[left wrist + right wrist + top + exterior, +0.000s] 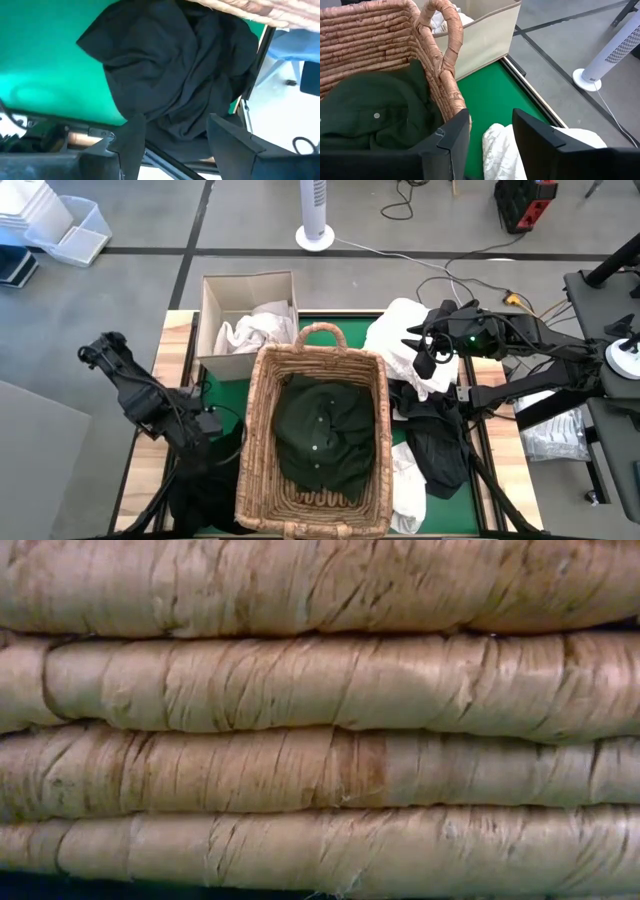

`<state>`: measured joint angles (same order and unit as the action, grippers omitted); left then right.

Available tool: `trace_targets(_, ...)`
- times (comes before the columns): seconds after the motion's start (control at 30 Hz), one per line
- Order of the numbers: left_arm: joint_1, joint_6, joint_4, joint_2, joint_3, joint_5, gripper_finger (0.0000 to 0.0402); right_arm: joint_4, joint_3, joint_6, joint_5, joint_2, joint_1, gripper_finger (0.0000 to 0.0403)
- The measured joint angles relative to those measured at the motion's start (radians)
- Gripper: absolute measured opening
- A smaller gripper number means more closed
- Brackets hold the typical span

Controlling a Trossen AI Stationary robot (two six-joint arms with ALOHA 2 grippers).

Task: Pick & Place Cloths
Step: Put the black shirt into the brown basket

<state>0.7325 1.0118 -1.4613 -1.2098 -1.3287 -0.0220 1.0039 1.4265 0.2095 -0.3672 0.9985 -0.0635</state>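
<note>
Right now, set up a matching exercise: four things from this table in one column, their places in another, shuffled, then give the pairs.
Things:
1. dark green shirt
2. white cloth
3. black cloth
4. crumpled white cloths

Places:
A. inside the beige box
B. inside the wicker basket
C. on the green mat under the right gripper
D. at the table's edge, ahead of the left gripper

Pairs: 1-B, 2-C, 3-D, 4-A

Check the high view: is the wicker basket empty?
No: a dark green cloth with pale buttons lies bunched inside the wicker basket, covering most of its floor.
</note>
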Motion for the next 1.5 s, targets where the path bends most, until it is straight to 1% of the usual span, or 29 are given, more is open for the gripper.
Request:
trace_targets(0.3, 0.056, -0.035, 0.212, 0.000, 0.193, 0.013, 0.0190, -0.002, 0.000, 0.001, 0.000, 0.000, 0.000, 0.0159)
trace_targets(0.47, 0.074, -0.060, 0.299, 0.000, 0.268, 0.013, 0.0190, -0.021, 0.000, 0.001, 0.000, 0.000, 0.000, 0.0157)
trace_targets(0.67, 0.106, -0.061, 0.340, 0.000, 0.334, 0.014, 0.0190, -0.022, 0.000, 0.014, 0.000, 0.006, 0.000, 0.0148)
trace_targets(0.87, 0.178, -0.032, 0.350, 0.000, 0.362, 0.017, 0.0190, -0.022, -0.001, 0.029, 0.000, 0.017, 0.000, 0.0156)
trace_targets(1.07, 0.231, 0.030, 0.386, 0.000, 0.393, 0.079, 0.0190, -0.030, -0.001, 0.035, 0.001, 0.025, 0.000, 0.0167)
trace_targets(1.33, 0.239, 0.050, 0.584, 0.000, 0.516, 0.084, 0.0190, -0.046, -0.001, 0.052, 0.001, 0.040, 0.000, 0.0176)
trace_targets(1.5, 0.239, 0.069, 0.677, 0.001, 0.588, 0.084, 0.0190, -0.046, -0.001, 0.068, 0.006, 0.045, 0.000, 0.0172)
